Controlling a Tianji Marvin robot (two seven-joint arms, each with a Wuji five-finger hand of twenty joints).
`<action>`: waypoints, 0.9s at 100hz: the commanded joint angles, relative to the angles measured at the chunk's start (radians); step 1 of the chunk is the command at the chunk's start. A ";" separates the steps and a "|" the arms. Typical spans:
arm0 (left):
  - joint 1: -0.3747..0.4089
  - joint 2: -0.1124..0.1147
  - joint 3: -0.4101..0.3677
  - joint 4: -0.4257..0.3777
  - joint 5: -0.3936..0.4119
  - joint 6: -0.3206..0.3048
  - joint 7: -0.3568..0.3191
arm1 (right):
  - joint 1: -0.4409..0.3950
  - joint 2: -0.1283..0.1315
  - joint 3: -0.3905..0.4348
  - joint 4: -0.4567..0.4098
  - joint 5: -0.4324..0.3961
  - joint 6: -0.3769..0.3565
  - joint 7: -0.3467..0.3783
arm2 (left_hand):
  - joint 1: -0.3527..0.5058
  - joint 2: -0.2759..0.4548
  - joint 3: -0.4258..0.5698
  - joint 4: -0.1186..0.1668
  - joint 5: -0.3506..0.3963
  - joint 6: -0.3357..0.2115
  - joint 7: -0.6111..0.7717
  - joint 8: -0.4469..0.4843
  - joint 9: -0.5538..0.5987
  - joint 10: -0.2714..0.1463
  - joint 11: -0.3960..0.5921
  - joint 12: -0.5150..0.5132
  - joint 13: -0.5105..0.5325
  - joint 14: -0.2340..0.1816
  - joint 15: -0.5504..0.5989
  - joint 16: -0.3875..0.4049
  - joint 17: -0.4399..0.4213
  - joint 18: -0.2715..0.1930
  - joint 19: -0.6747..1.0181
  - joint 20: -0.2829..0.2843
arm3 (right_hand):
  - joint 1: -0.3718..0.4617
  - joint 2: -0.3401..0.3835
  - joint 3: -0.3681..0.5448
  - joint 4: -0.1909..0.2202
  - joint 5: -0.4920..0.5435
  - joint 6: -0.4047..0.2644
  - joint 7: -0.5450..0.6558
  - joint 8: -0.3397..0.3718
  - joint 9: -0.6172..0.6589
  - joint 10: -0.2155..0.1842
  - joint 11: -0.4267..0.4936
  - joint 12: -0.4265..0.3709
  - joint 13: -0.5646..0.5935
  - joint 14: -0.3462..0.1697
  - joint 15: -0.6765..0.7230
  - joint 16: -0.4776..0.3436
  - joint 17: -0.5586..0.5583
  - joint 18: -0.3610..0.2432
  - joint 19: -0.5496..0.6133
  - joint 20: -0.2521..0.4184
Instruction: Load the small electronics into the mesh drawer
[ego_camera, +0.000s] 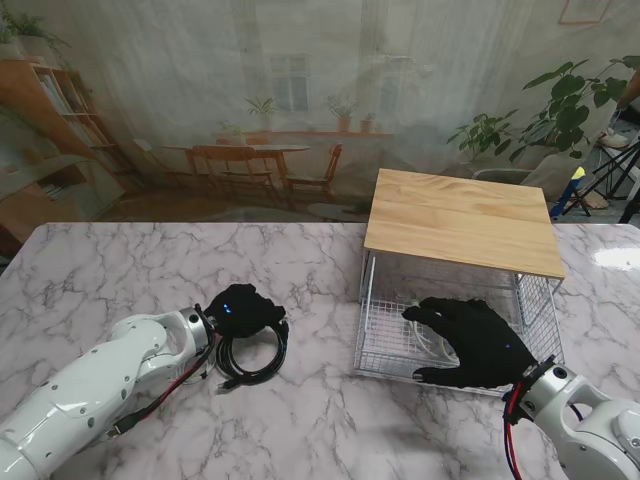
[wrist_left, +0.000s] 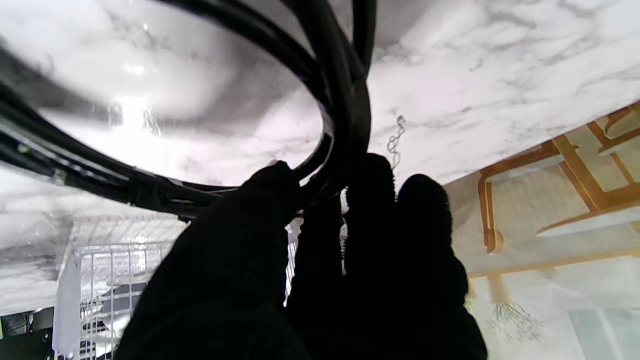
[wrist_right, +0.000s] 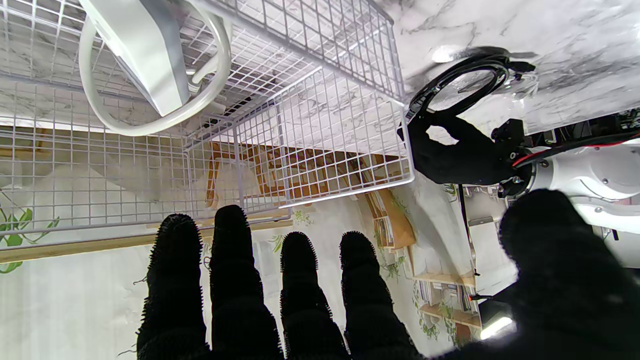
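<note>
A coil of black cable (ego_camera: 252, 358) lies on the marble table at the left, and my left hand (ego_camera: 240, 308) is shut on its far side. The left wrist view shows the cable (wrist_left: 345, 100) pinched between thumb and fingers (wrist_left: 370, 200). To the right stands the white mesh drawer (ego_camera: 375, 300), pulled out from under a wooden top (ego_camera: 465, 220). My right hand (ego_camera: 478, 342) hovers open over it, fingers spread (wrist_right: 230, 260). Inside the drawer (wrist_right: 325, 150) lie a white cable coil (wrist_right: 165, 121) and a white adapter (wrist_right: 145, 55).
Bare marble separates the black cable from the drawer's left wall. The right wrist view also catches my left hand (wrist_right: 460, 155) with the black cable (wrist_right: 422, 97) beyond the drawer's corner. A printed backdrop stands behind the table's far edge.
</note>
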 joint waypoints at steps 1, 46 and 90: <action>0.013 0.000 -0.019 -0.034 0.012 -0.006 0.000 | -0.001 -0.002 -0.004 0.004 0.000 0.002 -0.008 | 0.053 -0.011 0.104 0.053 0.014 -0.017 0.037 0.024 0.016 -0.029 0.034 0.023 0.022 0.035 0.045 0.018 0.000 -0.110 0.031 0.025 | 0.023 0.031 -0.019 0.006 -0.013 -0.011 0.012 -0.017 0.004 0.005 -0.009 -0.001 -0.004 -0.010 -0.066 0.013 -0.001 0.024 -0.006 0.007; 0.117 -0.007 -0.210 -0.195 0.068 -0.065 0.014 | -0.002 -0.009 -0.004 0.001 0.023 -0.014 -0.039 | 0.043 -0.014 0.129 0.061 0.022 -0.036 0.028 0.046 0.028 -0.042 0.044 0.034 0.027 0.038 0.060 0.029 0.003 -0.122 0.044 0.049 | 0.022 0.030 -0.019 0.005 0.022 0.021 0.014 -0.025 0.024 0.006 -0.003 0.002 0.006 -0.007 -0.060 0.023 0.008 0.024 0.003 0.006; 0.135 -0.017 -0.323 -0.344 0.093 -0.138 0.022 | 0.017 -0.013 -0.012 0.005 0.065 -0.024 -0.050 | 0.038 -0.014 0.143 0.065 0.020 -0.051 0.016 0.061 0.037 -0.057 0.046 0.040 0.028 0.033 0.065 0.027 0.002 -0.127 0.046 0.059 | 0.009 0.024 -0.020 0.002 0.054 0.069 0.014 -0.035 0.077 0.044 0.004 0.005 0.037 0.003 -0.055 0.027 0.020 0.029 0.014 0.004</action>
